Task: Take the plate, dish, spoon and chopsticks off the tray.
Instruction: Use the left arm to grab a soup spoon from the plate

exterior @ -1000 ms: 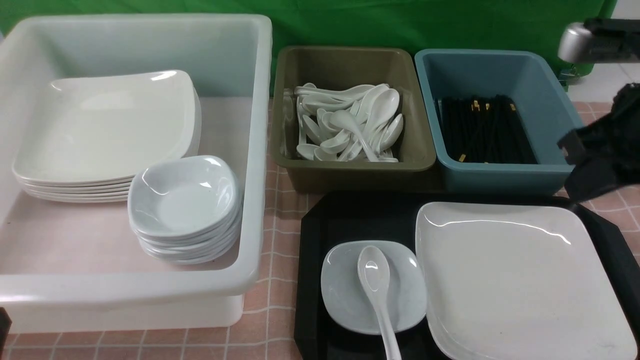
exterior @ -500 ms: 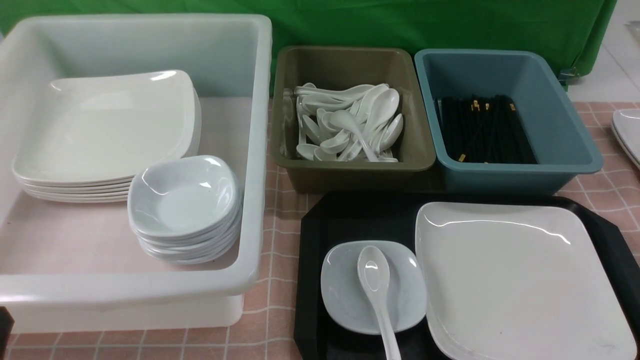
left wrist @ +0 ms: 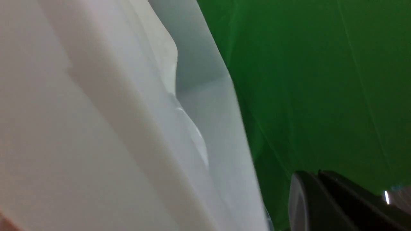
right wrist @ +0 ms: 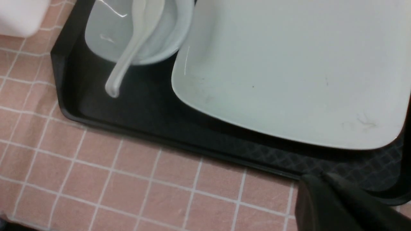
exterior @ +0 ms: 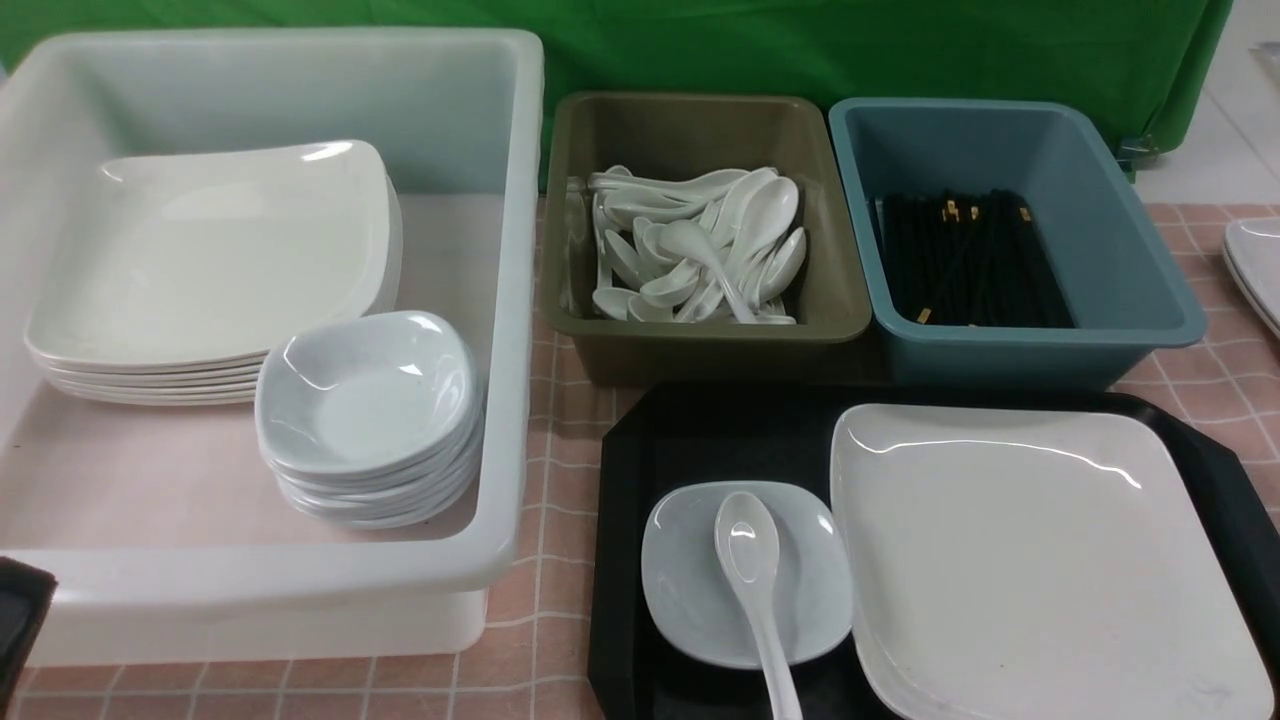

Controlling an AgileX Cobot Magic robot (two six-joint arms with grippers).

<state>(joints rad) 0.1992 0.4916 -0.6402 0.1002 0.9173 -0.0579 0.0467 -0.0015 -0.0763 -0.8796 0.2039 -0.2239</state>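
Left end effector (left wrist: 313,179): fingers together, empty, close by the outer wall of the white bin (exterior: 515,300), which sits left of the tray (exterior: 625,470). Right end effector (right wrist: 318,184): only dark finger ends show, over the desk (exterior: 560,420) just off the tray's front rim; cannot tell if apart or together, nothing seen in it.

- Plate (exterior: 1040,560): flat on the tray's right part.
- Dish (exterior: 690,590): on the tray's front-left part, just beside the plate.
- Spoon (exterior: 750,560): bowl in the dish, handle over the dish's near rim above the tray floor.
- Chopsticks (exterior: 965,260): in the blue tub (exterior: 1100,180), behind the tray's right half.
- Olive tub (exterior: 690,130) of spoons: behind the tray's left half.
- White bin holds stacked plates and dishes.
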